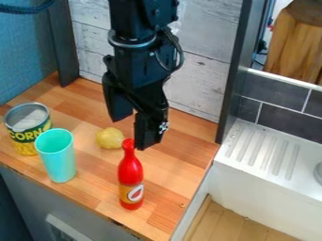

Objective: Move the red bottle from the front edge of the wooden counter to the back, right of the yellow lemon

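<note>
Over the counter, the gripper hangs, jaws spread, near the red bottle

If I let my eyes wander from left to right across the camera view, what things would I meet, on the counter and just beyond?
Can with a yellow label → turquoise cup → small yellow lump → red bottle → white ridged draining surface.

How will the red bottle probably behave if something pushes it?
The red bottle would likely tip if pushed near its slim neck, being tall on a narrow base. Its glossy surface may be slippery, and its round body could roll once fallen.
</note>
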{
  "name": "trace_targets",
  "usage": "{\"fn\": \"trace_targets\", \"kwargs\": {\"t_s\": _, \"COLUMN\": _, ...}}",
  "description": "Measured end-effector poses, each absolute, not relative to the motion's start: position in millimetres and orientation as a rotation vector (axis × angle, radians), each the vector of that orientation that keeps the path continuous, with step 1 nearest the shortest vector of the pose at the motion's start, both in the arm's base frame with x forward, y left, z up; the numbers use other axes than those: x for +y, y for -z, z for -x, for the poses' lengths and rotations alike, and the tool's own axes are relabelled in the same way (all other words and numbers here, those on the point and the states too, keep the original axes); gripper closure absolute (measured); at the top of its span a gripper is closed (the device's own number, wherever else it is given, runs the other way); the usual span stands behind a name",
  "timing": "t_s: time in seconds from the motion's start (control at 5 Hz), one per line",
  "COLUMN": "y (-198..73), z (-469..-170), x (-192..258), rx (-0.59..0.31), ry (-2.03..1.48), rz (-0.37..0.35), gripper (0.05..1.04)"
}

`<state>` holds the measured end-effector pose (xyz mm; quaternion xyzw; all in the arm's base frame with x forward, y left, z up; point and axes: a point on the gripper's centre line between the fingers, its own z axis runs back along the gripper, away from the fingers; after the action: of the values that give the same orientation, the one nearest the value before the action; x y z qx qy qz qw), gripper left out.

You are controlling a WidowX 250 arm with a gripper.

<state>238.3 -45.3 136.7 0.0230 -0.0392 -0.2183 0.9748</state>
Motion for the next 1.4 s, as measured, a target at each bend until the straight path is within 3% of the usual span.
{"fn": "trace_targets", "kwargs": {"t_s": 0.8, "y": -115, "z": -239, "x": -30, "rx": 0.013, "ry": 0.411, "rz": -0.031, "gripper": 0.083}}
{"fn": "trace_targets", "kwargs": {"t_s": 1.4, "y": -81, "z": -238, "x": -30, "rx": 0.184, "ry": 0.421, "rz": -0.012, "gripper": 0.083}}
